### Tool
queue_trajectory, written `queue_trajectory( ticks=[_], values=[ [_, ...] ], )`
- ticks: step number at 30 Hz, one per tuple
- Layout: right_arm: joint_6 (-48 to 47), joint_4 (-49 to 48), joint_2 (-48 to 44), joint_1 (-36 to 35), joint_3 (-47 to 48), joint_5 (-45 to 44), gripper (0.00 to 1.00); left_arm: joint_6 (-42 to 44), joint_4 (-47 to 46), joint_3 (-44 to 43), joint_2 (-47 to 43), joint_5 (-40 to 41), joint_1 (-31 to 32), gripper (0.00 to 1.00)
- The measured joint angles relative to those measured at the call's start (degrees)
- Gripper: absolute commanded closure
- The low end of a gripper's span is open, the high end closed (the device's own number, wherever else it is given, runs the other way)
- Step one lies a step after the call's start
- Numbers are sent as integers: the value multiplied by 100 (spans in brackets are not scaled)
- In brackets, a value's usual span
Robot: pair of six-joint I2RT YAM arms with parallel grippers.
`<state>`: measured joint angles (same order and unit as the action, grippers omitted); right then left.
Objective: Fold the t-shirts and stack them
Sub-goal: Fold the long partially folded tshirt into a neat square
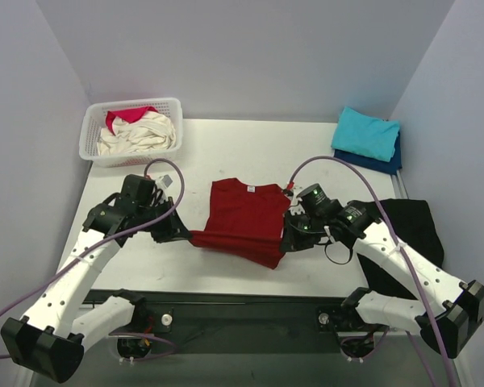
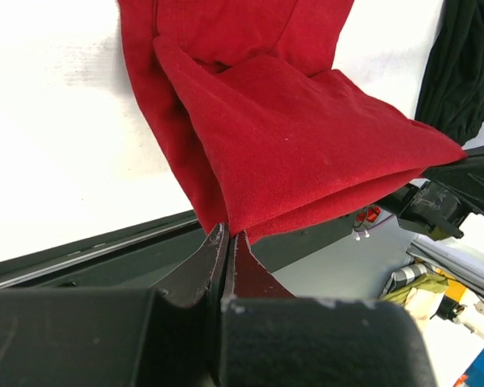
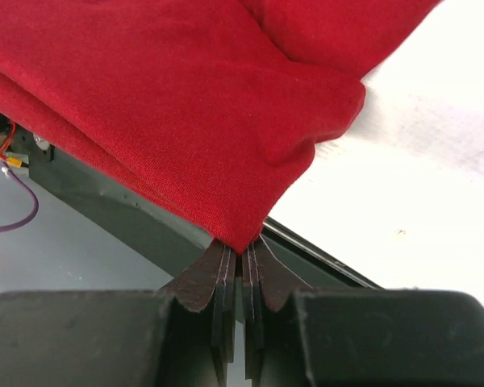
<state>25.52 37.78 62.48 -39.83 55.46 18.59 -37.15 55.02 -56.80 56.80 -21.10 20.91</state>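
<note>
A dark red soft cotton short-sleeved t-shirt lies in the middle of the white desk. Its collar points toward the far side, and its near part is doubled over and raised off the surface. The left end effector is pinched tight on the shirt's near-left corner, and the right end effector is pinched tight on the near-right corner. Each wrist view shows thin jaws closed together with a point of red fabric caught between them.

Gripping both corners at once keeps the near edge stretched between the arms. By my reading, that is what a clean fold toward the collar needs, since the cloth can be carried over as one flat panel rather than bunching. The shirt therefore sits between the two end effectors, hanging from them at its near edge and resting on the desk farther away.

At the far-right corner a folded turquoise cotton t-shirt sits on top of a folded navy blue t-shirt. This is likely the stack the red one joins once folded. At the far-left corner a white plastic lattice basket holds a crumpled cream t-shirt and a pink-red t-shirt, apparently waiting their turn. A black cloth drapes over the desk's right edge, beside the right arm.
</note>
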Motion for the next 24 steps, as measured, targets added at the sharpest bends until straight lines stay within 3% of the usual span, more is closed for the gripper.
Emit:
queue_trajectory(
  ticks=[14, 24],
  values=[
    [-39, -68, 540, 44, -59, -98, 100, -129, -144, -13, 852, 282, 2, 100],
    [-490, -116, 1025, 813, 841, -380, 100, -7, -739, -1150, 1965, 468, 2, 100]
  ],
)
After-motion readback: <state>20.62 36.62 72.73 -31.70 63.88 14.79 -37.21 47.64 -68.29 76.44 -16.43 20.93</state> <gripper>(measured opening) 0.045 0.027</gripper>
